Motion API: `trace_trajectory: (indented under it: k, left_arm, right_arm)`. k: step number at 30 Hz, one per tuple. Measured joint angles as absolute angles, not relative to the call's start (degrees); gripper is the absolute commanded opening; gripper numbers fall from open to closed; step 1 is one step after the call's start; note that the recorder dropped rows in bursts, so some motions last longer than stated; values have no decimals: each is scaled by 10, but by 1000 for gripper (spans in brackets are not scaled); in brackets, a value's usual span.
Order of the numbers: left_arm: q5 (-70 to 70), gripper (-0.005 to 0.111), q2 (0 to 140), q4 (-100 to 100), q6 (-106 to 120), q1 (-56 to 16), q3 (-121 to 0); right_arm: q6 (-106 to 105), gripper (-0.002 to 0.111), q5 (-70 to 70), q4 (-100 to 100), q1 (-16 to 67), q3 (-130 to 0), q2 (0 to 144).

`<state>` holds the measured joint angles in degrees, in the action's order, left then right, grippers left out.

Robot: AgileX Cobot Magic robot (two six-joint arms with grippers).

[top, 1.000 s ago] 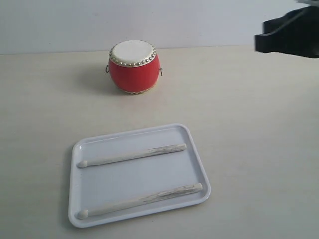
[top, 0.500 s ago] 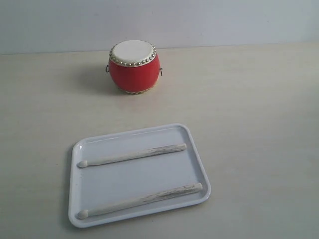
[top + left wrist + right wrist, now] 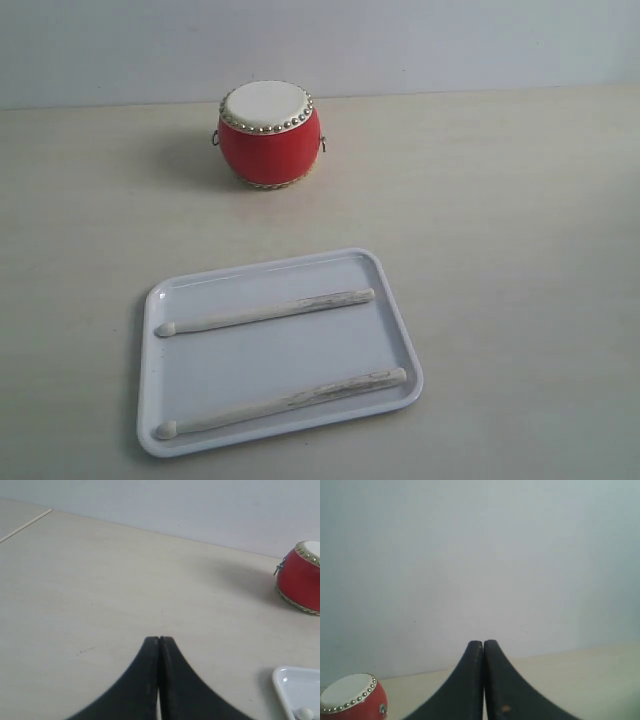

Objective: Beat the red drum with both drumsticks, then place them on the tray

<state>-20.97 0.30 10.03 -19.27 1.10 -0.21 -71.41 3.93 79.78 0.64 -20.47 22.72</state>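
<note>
The red drum [image 3: 269, 136] stands upright at the back of the table, cream head up; it also shows in the left wrist view [image 3: 301, 579] and the right wrist view [image 3: 353, 698]. Both drumsticks lie on the white tray [image 3: 395, 320] at the front, one nearer the drum [image 3: 265, 312] and one nearer the front edge [image 3: 282, 402], roughly parallel. Neither arm appears in the exterior view. My left gripper [image 3: 159, 639] is shut and empty above bare table, away from the drum. My right gripper [image 3: 483, 643] is shut and empty, raised and facing the wall.
A pale wall [image 3: 400, 40] runs behind the table. A corner of the tray [image 3: 295, 690] with a stick tip [image 3: 303, 713] shows in the left wrist view. A thin line [image 3: 25, 526] marks the table's far side there.
The dark right arm that stood at the upper right of the exterior view a second ago has left that view. Drum, tray and sticks have not moved.
</note>
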Motion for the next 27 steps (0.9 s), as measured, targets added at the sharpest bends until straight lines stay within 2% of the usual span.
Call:
trace_trajectory:
  k: [3,8,10,19,27]
  left_arm:
    - [-210,0,3,100,-193,11,-2]
    - [-210,0,3,100,-193,11,-2]
    - [-210,0,3,100,-193,11,-2]
    - [-210,0,3,100,-193,11,-2]
    - [-210,0,3,100,-193,11,-2]
  right_arm:
    - [-564,0,62,624,6,-205,221]
    - [-130,0,132,197,6,-205,182]
    - [-63,0,171,110,6,-205,152]
    - [-17,0,209,43,6,-121,10]
    - [-15,0,209,21,6,-33,3]
